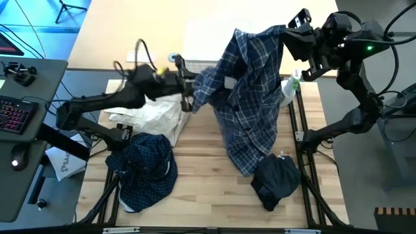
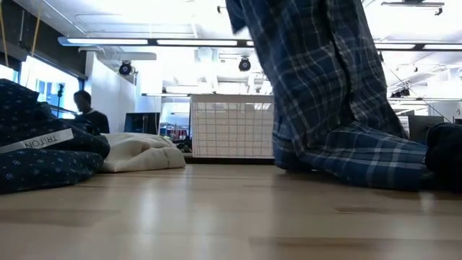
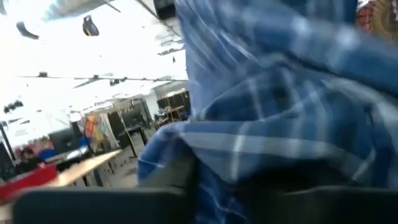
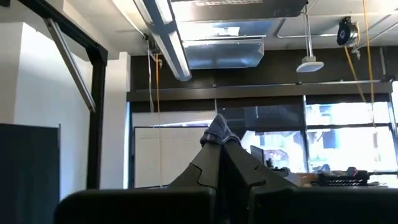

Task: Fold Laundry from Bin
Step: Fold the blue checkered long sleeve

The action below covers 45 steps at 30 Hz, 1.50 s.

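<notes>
The wooden surface (image 1: 201, 162) carries the laundry. Largest is the blue plaid shirt (image 1: 250, 104), lifted high near the far right corner and hanging down so its lower end rests on the wood toward the right edge. The right tool (image 1: 294, 27) is closed on a pinch of the shirt's top, which pokes out between its fingertips (image 4: 219, 152) in the right wrist view. The left tool (image 1: 188, 97) is at the shirt's left edge with plaid cloth bunched right at it; whether it is gripping the cloth I cannot tell. The white lattice bin (image 2: 232, 128) stands at the far edge. A dotted navy shirt (image 1: 144, 168) lies at the near left corner, with a cream cloth bag (image 1: 151, 117) just beyond it. A plain dark piece (image 1: 276, 181) lies near the near right corner, touching the plaid shirt's lower end.
</notes>
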Motion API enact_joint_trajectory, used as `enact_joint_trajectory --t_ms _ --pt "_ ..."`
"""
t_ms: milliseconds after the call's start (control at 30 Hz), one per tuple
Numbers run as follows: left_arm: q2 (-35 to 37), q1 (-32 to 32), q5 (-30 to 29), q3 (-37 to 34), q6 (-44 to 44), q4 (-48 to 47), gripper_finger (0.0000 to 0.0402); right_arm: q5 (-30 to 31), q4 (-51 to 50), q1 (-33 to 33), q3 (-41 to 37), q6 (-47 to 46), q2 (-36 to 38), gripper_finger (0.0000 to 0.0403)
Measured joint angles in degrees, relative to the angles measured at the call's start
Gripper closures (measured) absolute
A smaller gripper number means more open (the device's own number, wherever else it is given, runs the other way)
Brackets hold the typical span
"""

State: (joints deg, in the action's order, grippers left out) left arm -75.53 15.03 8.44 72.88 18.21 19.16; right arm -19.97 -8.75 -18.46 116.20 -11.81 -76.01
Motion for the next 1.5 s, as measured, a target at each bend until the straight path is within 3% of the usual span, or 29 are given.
enact_joint_trajectory --t_ms 67,167,300,467,567,633,733,833,1000,1100,1200,1367,1500 --pt "0.89 0.44 0.04 4.95 0.86 -4.30 0.0385 0.04 -0.77 0.00 0.00 -0.70 0.00 0.0403" --pt "1.78 0.67 0.05 14.79 3.09 -11.72 0.0388 0.05 -2.51 0.00 0.00 -1.25 -0.21 0.0403" --pt "1.11 0.67 -1.86 30.67 7.27 -28.96 0.0399 1.84 -7.54 0.02 0.04 -0.90 -1.37 0.0403" --pt "-2.25 1.64 -15.91 45.43 8.03 -48.76 0.0401 16.90 -22.31 0.13 -0.03 0.07 -4.36 0.0403" --pt "-3.75 3.07 -22.09 47.23 8.49 -52.17 0.0401 24.39 -28.50 0.05 -0.15 0.28 -5.33 0.0403" --pt "-4.75 4.13 -23.69 47.10 8.58 -52.15 0.0401 25.57 -28.96 0.12 -0.15 0.34 -4.79 0.0403" --pt "-6.79 5.07 -24.28 47.08 10.59 -51.25 0.0401 20.96 -27.32 1.72 -0.13 0.10 -2.07 0.0403" --pt "-9.26 5.33 -24.21 47.06 13.35 -46.55 0.0401 10.96 -21.61 5.32 -0.03 -2.93 0.55 0.0403" --pt "-13.11 5.66 -22.01 47.06 16.42 -33.58 0.0401 -5.10 1.92 16.00 0.16 -1.32 -2.26 0.0403" --pt "-15.59 7.61 -21.72 47.08 16.37 -29.35 0.0401 -7.72 10.54 18.53 0.18 0.18 -7.40 0.0403" --pt "-18.70 10.75 -21.69 47.07 12.83 -29.44 0.0401 -6.89 12.04 17.17 -0.03 -0.65 -12.74 0.0402" --pt "-22.07 14.67 -18.43 46.90 9.42 -31.43 0.0401 -7.72 10.79 11.96 -0.14 -11.94 -19.45 0.0381" --pt "-19.92 14.94 -16.09 46.97 11.08 -31.98 0.0401 -16.11 6.94 9.23 0.00 -18.58 -22.85 0.0327"
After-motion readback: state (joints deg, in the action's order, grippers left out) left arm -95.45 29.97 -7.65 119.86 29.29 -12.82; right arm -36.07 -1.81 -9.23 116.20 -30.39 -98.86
